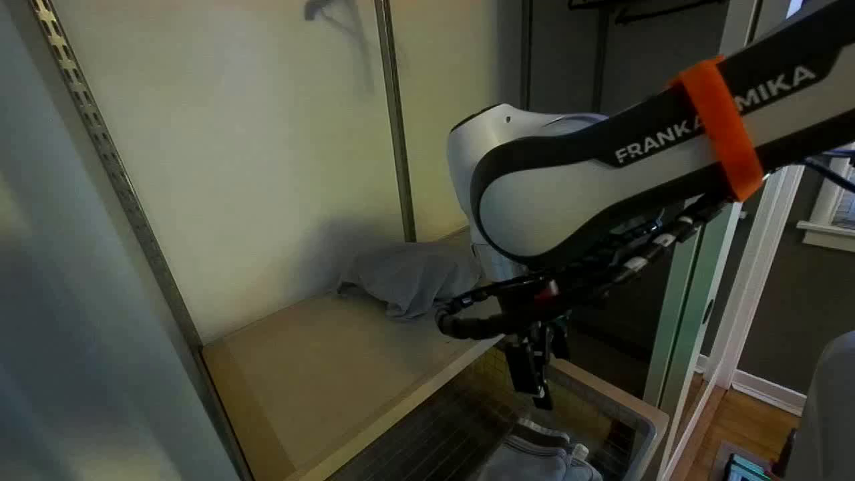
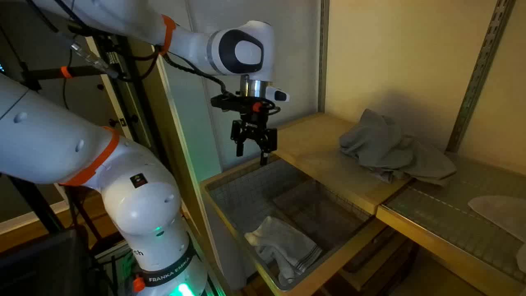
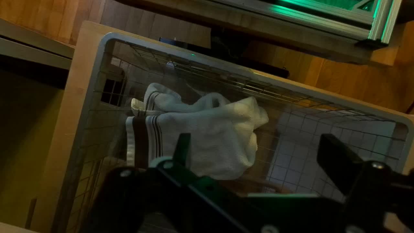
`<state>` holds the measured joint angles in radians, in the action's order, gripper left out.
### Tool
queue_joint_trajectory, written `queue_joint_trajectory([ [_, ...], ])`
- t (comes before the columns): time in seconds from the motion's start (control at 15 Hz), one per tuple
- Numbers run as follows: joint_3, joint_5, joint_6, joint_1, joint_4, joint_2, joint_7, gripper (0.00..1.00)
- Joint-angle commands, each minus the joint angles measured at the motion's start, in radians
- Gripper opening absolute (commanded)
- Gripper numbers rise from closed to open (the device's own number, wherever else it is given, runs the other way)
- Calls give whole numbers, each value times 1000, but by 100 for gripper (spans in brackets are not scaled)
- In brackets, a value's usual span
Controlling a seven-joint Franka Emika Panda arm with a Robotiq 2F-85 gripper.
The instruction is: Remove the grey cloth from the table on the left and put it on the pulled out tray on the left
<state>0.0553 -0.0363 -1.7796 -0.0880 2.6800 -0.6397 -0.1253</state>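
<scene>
The grey cloth lies crumpled on the wooden shelf near the back wall; it shows in both exterior views (image 1: 411, 277) (image 2: 382, 144). The pulled-out tray is a wire basket with a wooden frame, seen by its rim (image 2: 230, 218) and in the wrist view (image 3: 210, 53). A whitish cloth with dark stripes (image 2: 283, 246) lies in the tray; it also shows in the wrist view (image 3: 210, 136). My gripper (image 2: 252, 155) is open and empty, pointing down above the tray's far end, apart from both cloths. Its spread fingers show in the wrist view (image 3: 255, 142).
The wooden shelf (image 2: 320, 160) stands beside and above the tray. A wire shelf (image 2: 452, 209) with pale flat items (image 2: 499, 211) adjoins it. Metal wall uprights (image 1: 397, 127) run up the back wall. A greenish door panel (image 1: 688, 314) stands behind the tray.
</scene>
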Motion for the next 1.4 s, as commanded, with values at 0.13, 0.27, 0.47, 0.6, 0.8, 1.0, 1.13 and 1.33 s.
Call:
queue_joint_trajectory([
  [0.13,-6,-3,3,-6,-2,1,3,100],
  [0.27,-6,-3,3,-6,-2,1,3,100],
  [0.47,-6,-3,3,-6,-2,1,3,100],
  [0.6,-6,-3,3,-6,-2,1,3,100],
  [0.8,-6,-3,3,-6,-2,1,3,100],
  [1.0,-6,-3,3,-6,-2,1,3,100],
  [1.13,-8,-10,-33,14,-9,33,33,100],
  [1.33,-23,-54,-213,73,-20,108,102,100],
])
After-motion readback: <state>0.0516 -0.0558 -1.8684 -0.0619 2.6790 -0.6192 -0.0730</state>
